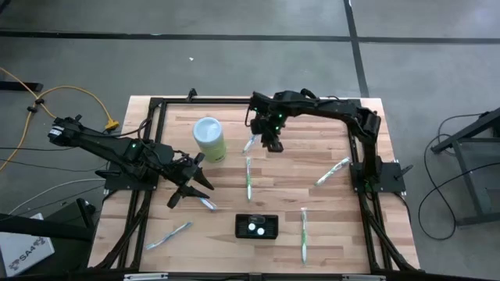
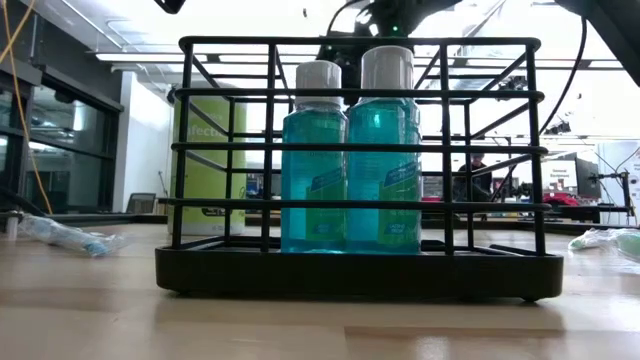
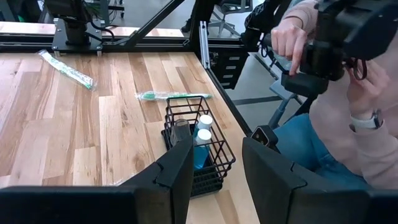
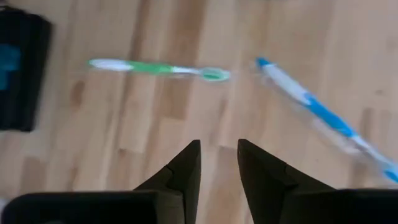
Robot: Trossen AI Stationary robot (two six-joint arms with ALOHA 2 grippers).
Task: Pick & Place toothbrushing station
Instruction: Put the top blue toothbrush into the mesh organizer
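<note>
- The toothbrushing station (image 1: 256,226), a black wire rack with two blue bottles (image 2: 350,150), stands untouched at the desk's (image 1: 328,203) near edge: nothing picked yet.
- My left hand (image 1: 190,187) hovers beside it, fingers apart, empty.
- My right hand (image 1: 271,144), farther off, hangs narrowly parted over scattered toothbrushes (image 4: 158,68).
- Where the rack belongs, I can't tell.
</note>
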